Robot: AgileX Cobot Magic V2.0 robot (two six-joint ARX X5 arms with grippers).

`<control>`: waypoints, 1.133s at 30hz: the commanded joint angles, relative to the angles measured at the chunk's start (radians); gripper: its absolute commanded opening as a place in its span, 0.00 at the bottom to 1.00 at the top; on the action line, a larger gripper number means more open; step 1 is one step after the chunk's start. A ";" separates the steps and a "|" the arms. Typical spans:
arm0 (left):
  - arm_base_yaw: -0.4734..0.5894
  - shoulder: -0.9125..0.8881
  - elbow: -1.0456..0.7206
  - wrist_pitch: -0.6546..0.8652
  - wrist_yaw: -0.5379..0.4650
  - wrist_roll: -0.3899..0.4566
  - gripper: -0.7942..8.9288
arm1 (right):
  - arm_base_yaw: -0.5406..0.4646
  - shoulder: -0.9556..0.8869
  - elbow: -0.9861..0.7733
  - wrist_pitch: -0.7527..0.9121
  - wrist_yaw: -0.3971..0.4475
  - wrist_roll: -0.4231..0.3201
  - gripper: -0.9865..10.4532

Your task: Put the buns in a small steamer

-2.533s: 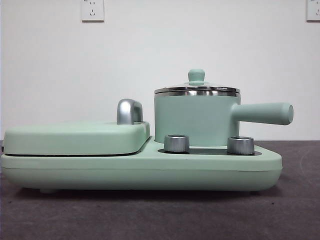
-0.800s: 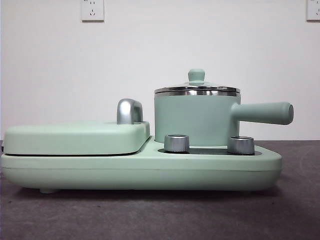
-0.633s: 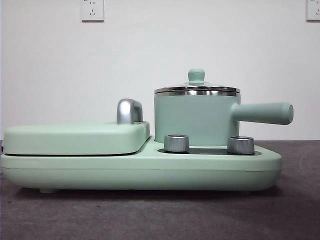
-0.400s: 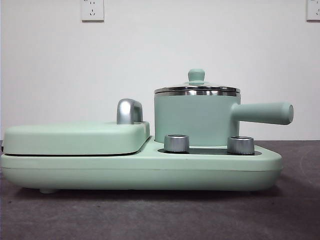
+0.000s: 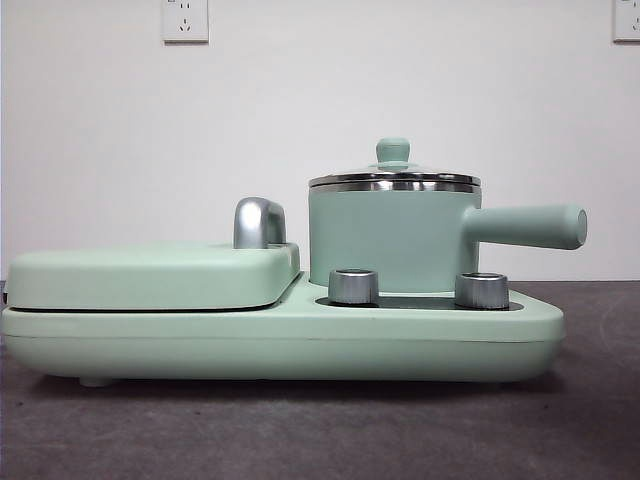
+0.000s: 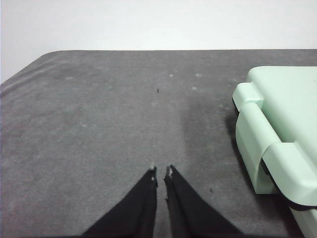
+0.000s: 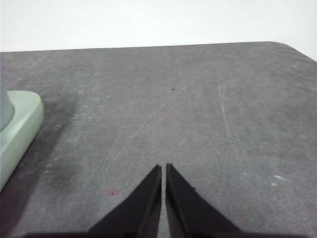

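Closest to me is the bare grey table [image 5: 320, 430], and neither arm reaches into the front view. Standing on the table is a long mint-green cooker base [image 5: 300, 340] with two steel knobs [image 5: 353, 286] along its front edge on the right half. On the left half of the base lies a flat lidded griddle [image 5: 150, 275] with a chrome handle [image 5: 258, 222] at its right end. Behind the knobs the small steamer [image 5: 390, 240] stands upright on the base, its glass lid [image 5: 393, 172] on, the green knob on top, and its long straight handle [image 5: 525, 226] pointing to the right. No buns show in any view.

The left gripper [image 6: 161, 172] hangs over bare table just beside the griddle end of the cooker, jaws nearly together with only a thin slit between the tips, holding nothing. The right gripper [image 7: 163, 167] hangs over bare table off the other end of the base [image 7: 17, 129], jaws likewise pressed close, empty.

Beyond it all is a white wall with a socket [image 5: 185, 20].
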 commanded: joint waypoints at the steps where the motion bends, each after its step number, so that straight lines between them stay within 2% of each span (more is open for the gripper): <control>1: 0.000 -0.001 -0.019 -0.006 0.000 0.014 0.12 | 0.010 -0.003 -0.008 -0.003 0.005 -0.011 0.10; 34: 0.000 -0.001 -0.019 -0.006 0.000 0.014 0.12 | 0.023 -0.003 -0.008 0.021 -0.003 -0.010 0.10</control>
